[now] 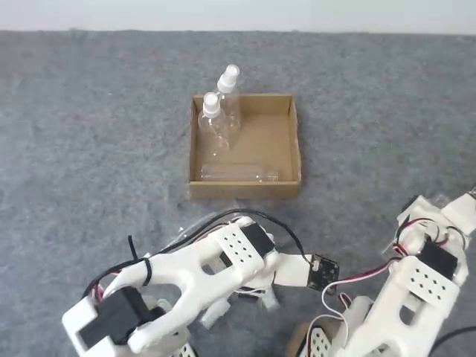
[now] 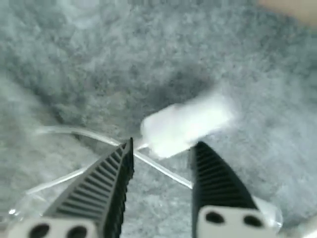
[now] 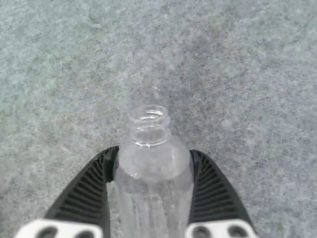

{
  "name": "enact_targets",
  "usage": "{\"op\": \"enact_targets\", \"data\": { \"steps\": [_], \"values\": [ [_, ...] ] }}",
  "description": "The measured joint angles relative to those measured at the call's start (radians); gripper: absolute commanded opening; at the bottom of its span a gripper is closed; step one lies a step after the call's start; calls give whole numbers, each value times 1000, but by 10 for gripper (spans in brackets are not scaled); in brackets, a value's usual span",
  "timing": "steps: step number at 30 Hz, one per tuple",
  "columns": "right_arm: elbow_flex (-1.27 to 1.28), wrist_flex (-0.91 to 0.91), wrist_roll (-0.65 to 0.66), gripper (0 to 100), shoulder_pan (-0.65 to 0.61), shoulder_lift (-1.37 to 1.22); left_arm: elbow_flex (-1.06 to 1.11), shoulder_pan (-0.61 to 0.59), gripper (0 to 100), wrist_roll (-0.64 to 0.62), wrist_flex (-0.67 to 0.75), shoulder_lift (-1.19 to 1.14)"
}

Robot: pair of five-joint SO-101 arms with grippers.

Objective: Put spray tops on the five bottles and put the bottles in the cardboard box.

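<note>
On the grey table [image 1: 89, 149], my right claw [image 3: 153, 152] grips a bottle [image 3: 148, 124]; my open left claw [image 2: 163, 145] should pinch the spray top [image 2: 188, 124] squarely.

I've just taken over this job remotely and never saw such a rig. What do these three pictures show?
Two white robot arms sit side by side on a grey mat. The overhead picture looks down on them and the cardboard box, which holds two upright bottles with spray tops and one lying bottle. The other two pictures come from cameras on the wrists. The left gripper is open, close to a loose spray top on the mat. The right gripper is shut on a clear bottle with no top yet.
</note>
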State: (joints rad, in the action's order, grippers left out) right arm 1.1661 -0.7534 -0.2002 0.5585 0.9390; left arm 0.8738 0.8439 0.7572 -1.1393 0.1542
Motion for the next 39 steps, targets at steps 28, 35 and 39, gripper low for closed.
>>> {"op": "enact_targets", "data": {
  "steps": [28, 35, 39],
  "values": [
    [0, 0, 0, 9, 0, 0, -218, -75, 266, -479, -192, 0],
    [0, 0, 0, 9, 21, 0, -222, 37, 268, -321, -207, 0],
    [0, 0, 0, 9, 43, 0, -222, 54, 268, -284, -173, 0]
  ]
}}
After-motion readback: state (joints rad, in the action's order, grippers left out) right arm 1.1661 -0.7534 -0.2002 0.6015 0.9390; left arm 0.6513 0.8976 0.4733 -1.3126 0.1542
